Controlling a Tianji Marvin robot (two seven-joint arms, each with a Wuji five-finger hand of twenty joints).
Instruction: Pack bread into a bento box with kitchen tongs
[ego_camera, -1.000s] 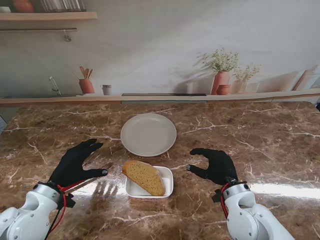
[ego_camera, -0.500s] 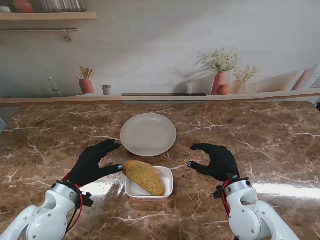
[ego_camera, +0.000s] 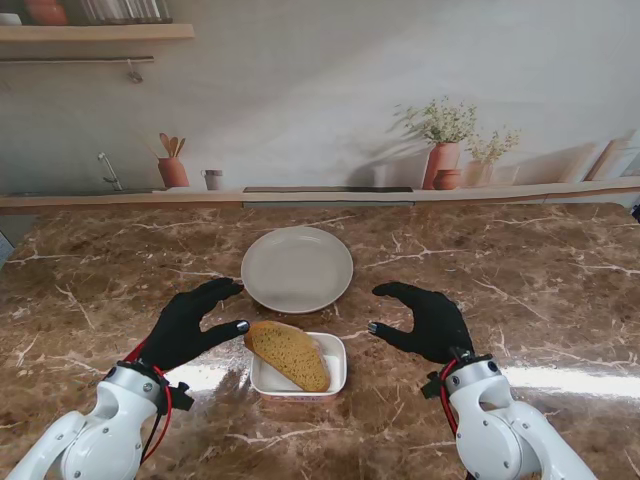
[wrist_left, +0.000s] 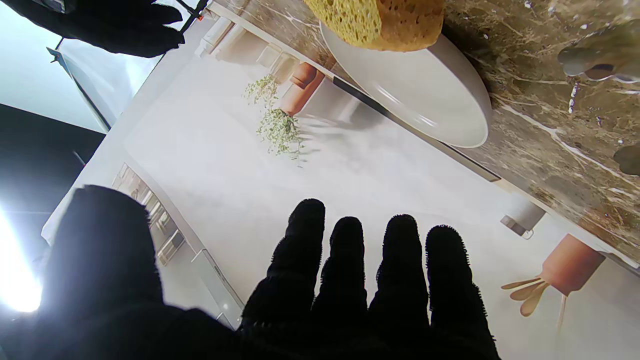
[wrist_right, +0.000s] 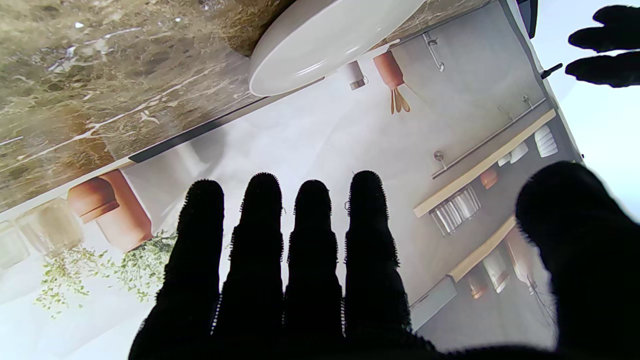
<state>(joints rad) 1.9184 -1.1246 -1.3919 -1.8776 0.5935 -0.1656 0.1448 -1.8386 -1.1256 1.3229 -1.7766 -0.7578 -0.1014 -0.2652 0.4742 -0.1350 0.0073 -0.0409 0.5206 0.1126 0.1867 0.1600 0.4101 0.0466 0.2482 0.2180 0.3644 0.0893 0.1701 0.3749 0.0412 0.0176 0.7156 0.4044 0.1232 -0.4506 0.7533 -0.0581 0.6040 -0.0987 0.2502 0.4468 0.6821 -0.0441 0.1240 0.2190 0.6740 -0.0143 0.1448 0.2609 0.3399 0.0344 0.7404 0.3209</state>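
Note:
A golden slice of bread (ego_camera: 288, 354) lies tilted in the small white bento box (ego_camera: 337, 352), one end sticking out over its left rim. My left hand (ego_camera: 188, 325) is open just left of the box, thumb tip close to the bread. My right hand (ego_camera: 425, 320) is open to the right of the box, fingers spread, holding nothing. The left wrist view shows the bread (wrist_left: 380, 20) and a shiny reflection on the table. In the stand view the tongs are not visible.
An empty white plate (ego_camera: 297, 268) sits just beyond the box, also seen in the right wrist view (wrist_right: 320, 40). A ledge with terracotta pots (ego_camera: 443, 163) and a utensil pot (ego_camera: 173, 170) runs along the far edge of the marble table (ego_camera: 520, 280).
My left hand moved right toward the box over the last second and now covers the spot where a bright reflection lay. My right hand edged slightly left.

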